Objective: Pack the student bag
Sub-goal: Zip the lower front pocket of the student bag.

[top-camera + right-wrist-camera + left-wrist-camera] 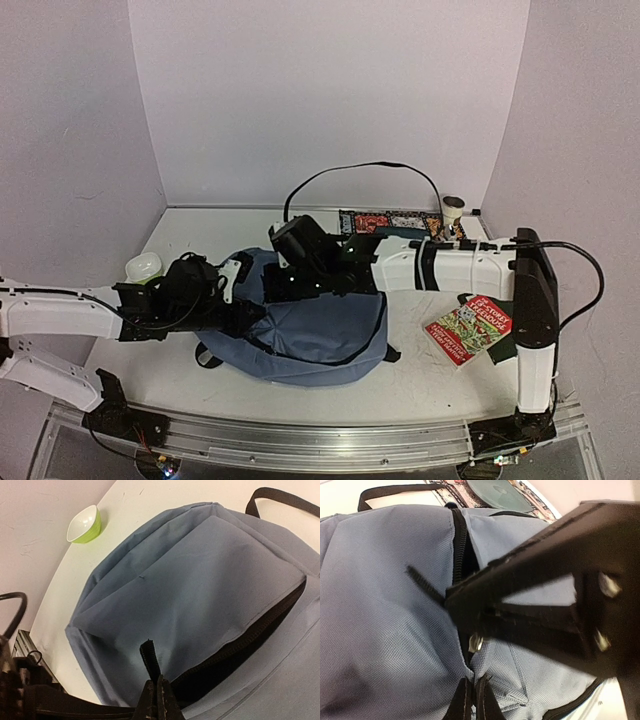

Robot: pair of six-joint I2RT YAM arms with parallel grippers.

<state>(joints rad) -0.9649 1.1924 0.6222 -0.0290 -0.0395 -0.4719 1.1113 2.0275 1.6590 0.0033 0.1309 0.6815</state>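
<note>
The soft, floppy student bag (320,335) lies mid-bench (420,385), with the left hand (474,700) pinched shut on its fabric beside the zip (459,545) and the right hand (157,697) clamped on the zip pull (148,656), likely its surest hold.

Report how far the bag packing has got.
Done: the student bag has its zip opening gaping. In hand: the right gripper pinches the zip pull, and the left gripper seems to pin the fabric nearby. Left: the book lies outside the bag; nothing shows inside.
</note>
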